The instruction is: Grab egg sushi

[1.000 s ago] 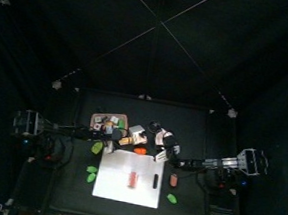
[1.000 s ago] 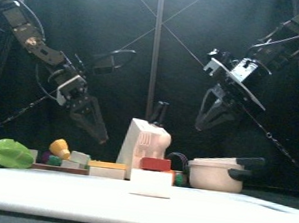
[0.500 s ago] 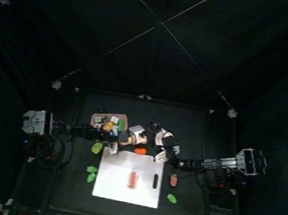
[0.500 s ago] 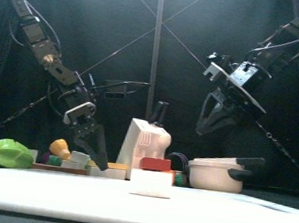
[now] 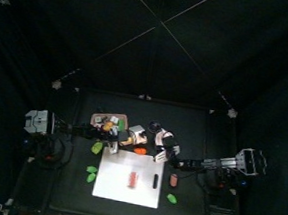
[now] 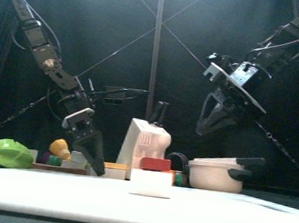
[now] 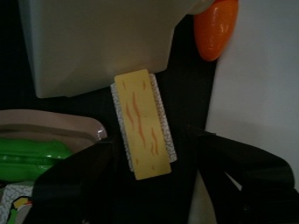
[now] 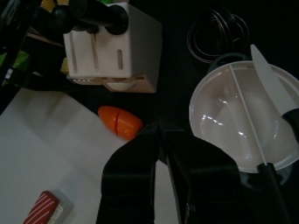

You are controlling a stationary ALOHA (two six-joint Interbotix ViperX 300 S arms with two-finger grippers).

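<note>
In the left wrist view the egg sushi [image 7: 145, 122], a yellow slab on a white rice base, lies in the middle of the frame between the spread jaws of the left gripper [image 7: 149, 166]. The jaws stand wide on either side of its lower end, with dark table showing between each jaw and the sushi's long edges, so nothing is clamped. Its upper end touches the bottom edge of a white block [image 7: 100, 44]; an orange piece [image 7: 216, 26] sits at the upper right, just beside that block, and a green item [image 7: 35, 157] lies at the lower left, near the left jaw.

In the front view the left gripper [image 6: 84, 155] hangs low at the lower left, down among the toys beside the white knife block [image 6: 145, 143]. The right gripper [image 6: 220, 113] hovers well above the table at the upper right, over a white pot [image 6: 217, 174], jaws parted and empty.

From above, the cutting board [image 5: 133, 184] fills the lower middle of the table, its front half mostly bare; the cluttered strip runs along its upper edge.

In the right wrist view the orange piece [image 8: 119, 120] lies between the knife block [image 8: 111, 48] and the cutting board.
</note>
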